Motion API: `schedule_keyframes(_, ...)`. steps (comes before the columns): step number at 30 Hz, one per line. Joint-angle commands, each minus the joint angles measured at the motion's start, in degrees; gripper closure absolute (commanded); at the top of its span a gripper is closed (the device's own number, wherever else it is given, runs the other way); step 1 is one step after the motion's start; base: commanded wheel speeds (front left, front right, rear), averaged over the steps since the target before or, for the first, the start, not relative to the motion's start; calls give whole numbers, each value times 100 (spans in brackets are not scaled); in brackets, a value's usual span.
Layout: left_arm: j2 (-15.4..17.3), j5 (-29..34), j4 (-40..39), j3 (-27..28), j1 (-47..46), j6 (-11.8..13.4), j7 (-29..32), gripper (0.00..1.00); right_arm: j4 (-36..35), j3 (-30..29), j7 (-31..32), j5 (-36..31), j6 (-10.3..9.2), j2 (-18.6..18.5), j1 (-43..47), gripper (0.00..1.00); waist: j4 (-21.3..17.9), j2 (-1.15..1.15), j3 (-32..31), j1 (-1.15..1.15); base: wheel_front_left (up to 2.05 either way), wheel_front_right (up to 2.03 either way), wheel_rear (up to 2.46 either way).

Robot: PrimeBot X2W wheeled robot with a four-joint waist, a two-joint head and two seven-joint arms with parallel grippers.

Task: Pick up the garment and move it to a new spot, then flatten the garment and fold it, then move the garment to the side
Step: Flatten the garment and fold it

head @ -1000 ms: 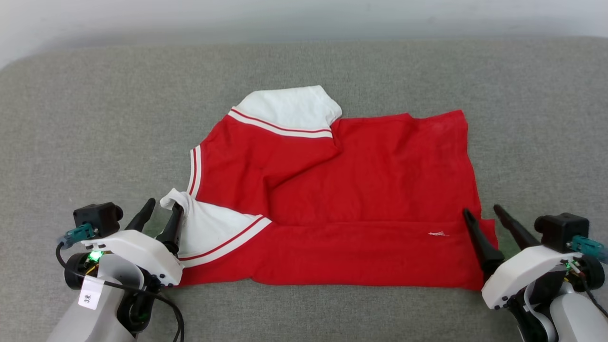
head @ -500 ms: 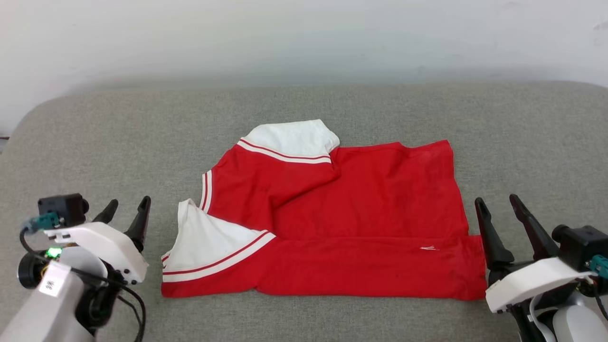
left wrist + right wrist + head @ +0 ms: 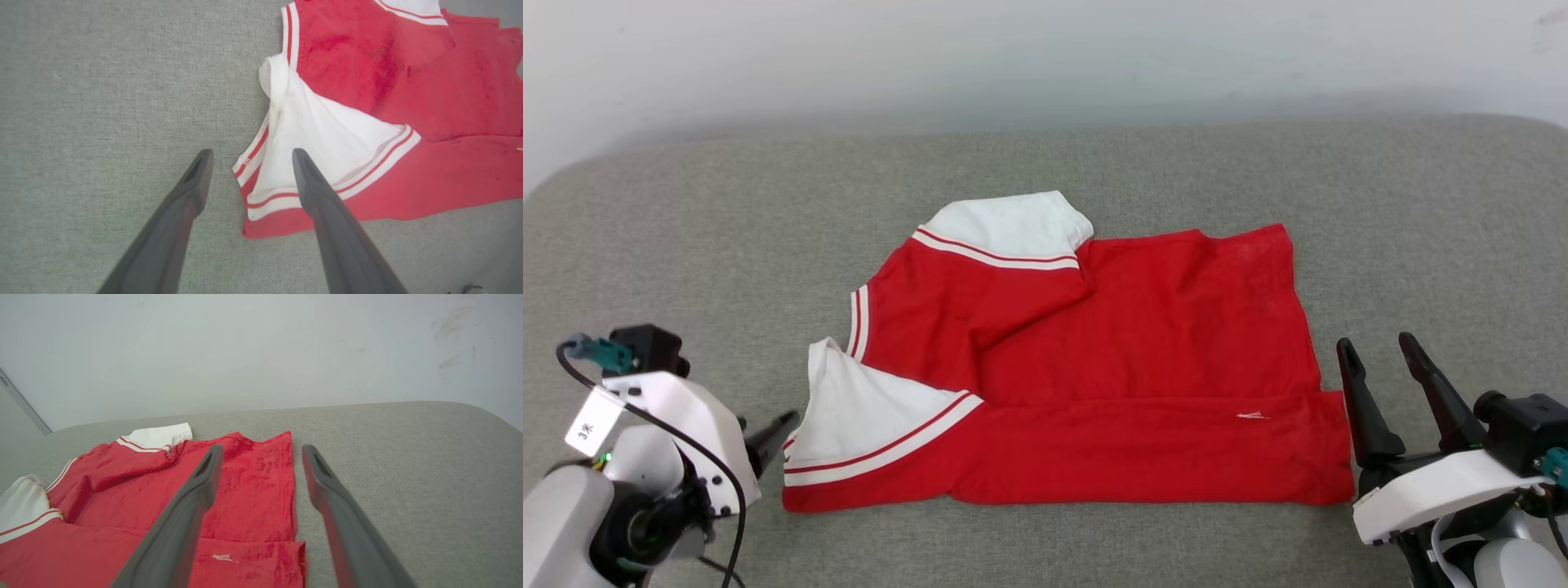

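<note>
The garment (image 3: 1086, 367) lies mid-way across the grey cushion (image 3: 1045, 163), its near hem turned up in a band and one white sleeve (image 3: 327, 139) bunched at the near left corner. The left gripper (image 3: 251, 152) and the right gripper (image 3: 1375, 341) flank it, jaws wide apart, holding nothing.

Hazards, as judged from this layout: the next pinch may take only the top layer of the doubled band, so that lifting undoes the fold. The diagonal crease below the far sleeve (plainest in the head view) would probably be pressed into any further fold. In the left wrist view one finger overlaps the near sleeve, and a low sweep there could snag the cuff and drag the cloth askew.

Compared with a second ago: the left fingers were at the near sleeve and a right finger overlapped the right near corner. Both now stand clear of the cloth. The head camera has also tilted, showing more wall (image 3: 1045, 49).
</note>
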Motion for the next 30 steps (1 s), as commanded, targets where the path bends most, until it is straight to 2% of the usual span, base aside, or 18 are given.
schedule_keyframes(1, 27, -47, -21, -13, 111, 61, 85, 0, -28, -20, 18, -13, -4, 33, -10, 0, -51, 0, 81, 1, 0, 0, 0)
schedule_keyframes(6, -68, -207, 10, -118, 285, 178, 366, 0, -41, -54, 35, -28, -4, 96, -101, 0, -146, 0, 259, 1, 0, 0, 0)
schedule_keyframes(11, -263, -302, 275, -290, 411, 108, 489, 0, 59, -112, 65, 27, -4, 121, -156, 0, -207, 0, 393, 1, 0, 0, 0)
schedule_keyframes(12, -321, -328, 338, -341, 424, 70, 534, 17, 63, -126, 45, 49, -4, 119, -176, 0, -213, 0, 406, 1, 0, 0, 0)
schedule_keyframes(13, -365, -342, 390, -368, 420, 40, 516, 54, 87, -159, 65, 69, -4, 113, -182, 0, -221, 0, 412, 1, 0, 0, 0)
schedule_keyframes(15, -469, -367, 466, -402, 403, -51, 474, 100, 130, -232, 125, 106, -4, 86, -163, 0, -228, 0, 406, 1, 0, 0, 0)
schedule_keyframes(18, -477, -301, 497, -411, 364, -139, 363, 100, 197, -317, 315, 227, -4, 20, -139, 0, -227, 0, 348, 1, 0, 0, 0)
schedule_keyframes(23, -354, -178, 318, -369, 341, -174, 196, 100, 261, -403, 1022, 727, -4, -230, -117, 0, -208, 0, 186, 1, 0, 0, 0)
schedule_keyframes(27, -230, -73, -19, -293, 366, -82, 52, 100, 306, -314, 2033, 1038, -4, -603, -148, 0, -193, 0, 98, 1, 0, 0, 0)
schedule_keyframes(30, -161, 25, -307, -267, 412, 19, -32, 100, 339, -142, 3033, 1290, -4, -793, -177, 0, -170, 0, 75, 1, 0, 0, 0)
